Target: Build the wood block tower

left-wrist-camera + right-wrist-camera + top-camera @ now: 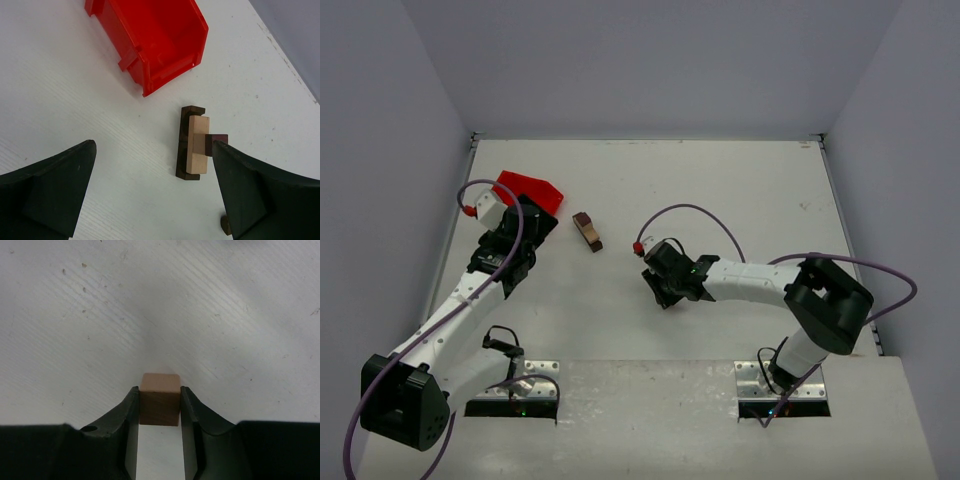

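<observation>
Only the right wrist view shows the right pincer (160, 407) clamping 1 tan cube (160, 395). Left wrist view: left pincer (153, 147) wide open, wood block tower (196, 145) centre right.

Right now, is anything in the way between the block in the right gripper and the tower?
No. Only bare table lies between the right gripper's tan block and the wood block tower; the red bin sits beyond.

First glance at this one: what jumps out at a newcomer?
The bright red bin at the far left stands out first, with a small cluster of dark and tan wood blocks just right of it. Nearer the middle the right claw is shut on a light tan cube, while the left claw hangs open by the bin.
</observation>
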Controlling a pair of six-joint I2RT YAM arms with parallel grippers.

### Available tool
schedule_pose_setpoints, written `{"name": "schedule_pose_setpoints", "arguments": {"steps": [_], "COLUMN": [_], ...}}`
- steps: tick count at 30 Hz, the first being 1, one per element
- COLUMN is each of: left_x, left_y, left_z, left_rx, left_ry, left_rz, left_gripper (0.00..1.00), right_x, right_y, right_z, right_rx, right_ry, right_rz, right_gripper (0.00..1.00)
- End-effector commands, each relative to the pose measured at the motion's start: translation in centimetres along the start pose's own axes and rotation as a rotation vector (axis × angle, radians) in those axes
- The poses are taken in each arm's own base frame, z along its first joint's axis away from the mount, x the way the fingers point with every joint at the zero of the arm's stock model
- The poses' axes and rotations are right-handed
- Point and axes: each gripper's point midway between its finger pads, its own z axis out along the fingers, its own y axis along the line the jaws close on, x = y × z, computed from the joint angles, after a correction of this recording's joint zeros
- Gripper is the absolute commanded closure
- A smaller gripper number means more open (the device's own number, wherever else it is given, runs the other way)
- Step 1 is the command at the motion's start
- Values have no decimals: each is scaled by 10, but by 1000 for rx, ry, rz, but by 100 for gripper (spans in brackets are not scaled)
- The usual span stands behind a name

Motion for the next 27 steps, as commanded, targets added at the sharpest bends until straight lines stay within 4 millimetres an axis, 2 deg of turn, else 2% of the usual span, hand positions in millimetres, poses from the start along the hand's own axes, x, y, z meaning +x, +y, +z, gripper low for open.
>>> {"name": "schedule_pose_setpoints", "arguments": {"steps": [1, 3, 5, 6, 7, 8, 11, 13, 14, 15, 17, 18, 21, 23, 27], "left_x": [-6, -6, -6, -6, -7, -6, -7, -8, -8, -9, -9, -9, -9, -10, -11], "left_y": [-4, -4, -4, -4, -5, -4, -4, -4, -4, -4, -3, -3, -2, -2, -2], "left_z": [2, 2, 2, 1, 1, 1, 1, 0, 0, 0, 0, 0, -1, -1, -2], "left_rx": [12, 11, 11, 11, 12, 10, 11, 12, 14, 13, 9, 9, 6, 5, 5], "left_ry": [-22, -20, -21, -21, -22, -20, -23, -24, -25, -28, -29, -30, -32, -34, -39], "left_rz": [-21, -20, -20, -21, -21, -18, -18, -19, -21, -23, -21, -23, -25, -25, -29], "left_gripper": [0, 0, 0, 0, 0, 0, 0, 0, 0, 0, 0, 0, 0, 0, 0], "right_x": [-51, -69, -105, -113, -129, -151, -191, -209, -232, -244, -251, -265, -295, -315, -324], "right_y": [6, 10, 15, 18, 21, 26, 35, 39, 42, 45, 47, 49, 50, 51, 54], "right_z": [-19, -24, -34, -30, -37, -39, -37, -19, -26, -21, -4, -11, 0, -2, 16], "right_rx": [-15, -22, -28, -29, -35, -40, -41, -28, -26, -24, -14, -13, 19, 29, 23], "right_ry": [-134, -172, -240, -238, -269, -291, -308, -289, -321, -326, -311, -339, -376, -419, -421], "right_rz": [-4, -13, -26, -33, -35, -48, -74, -90, -94, -101, -112, -115, -136, -145, -157], "right_gripper": [83, 83, 84, 84, 84, 85, 85, 86, 86, 86, 87, 87, 87, 87, 86]}}
